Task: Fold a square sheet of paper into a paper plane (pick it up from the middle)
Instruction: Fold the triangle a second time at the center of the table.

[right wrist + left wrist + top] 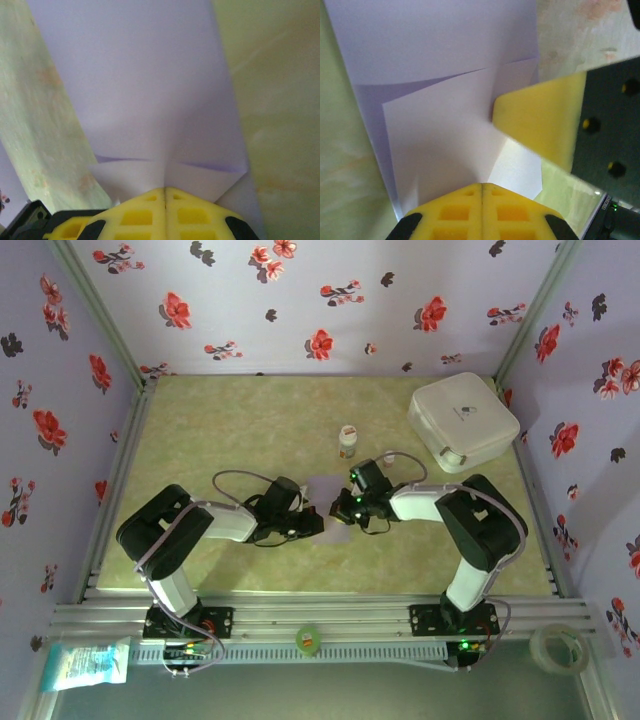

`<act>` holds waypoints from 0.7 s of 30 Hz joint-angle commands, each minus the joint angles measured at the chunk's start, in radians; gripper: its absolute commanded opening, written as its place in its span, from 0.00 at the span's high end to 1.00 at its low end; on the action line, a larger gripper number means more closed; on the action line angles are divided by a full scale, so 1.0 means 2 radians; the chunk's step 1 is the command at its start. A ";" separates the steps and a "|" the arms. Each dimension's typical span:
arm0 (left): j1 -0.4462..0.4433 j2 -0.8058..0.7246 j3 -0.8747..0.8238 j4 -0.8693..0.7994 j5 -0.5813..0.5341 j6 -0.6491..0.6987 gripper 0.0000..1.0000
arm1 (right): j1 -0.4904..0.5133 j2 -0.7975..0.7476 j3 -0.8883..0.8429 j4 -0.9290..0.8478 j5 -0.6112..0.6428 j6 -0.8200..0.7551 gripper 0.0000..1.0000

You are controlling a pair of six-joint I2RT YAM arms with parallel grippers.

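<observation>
White box (464, 422) at far right; small bottle (347, 441) mid-table.

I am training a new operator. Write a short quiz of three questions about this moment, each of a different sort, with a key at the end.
1. True or false: the left pincer and the right pincer are both shut on the lilac paper.
2. In the top view, what stands on the table just beyond the paper?
A. a small white bottle
B. a blue cup
C. a pair of scissors
3. Fill the gap: the white box lies in the table's far ______ corner.

Key: 1 true; 2 A; 3 right.
</observation>
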 commanded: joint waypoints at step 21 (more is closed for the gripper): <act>-0.002 0.014 -0.020 -0.051 -0.026 0.004 1.00 | -0.025 -0.037 -0.027 0.085 -0.036 -0.027 1.00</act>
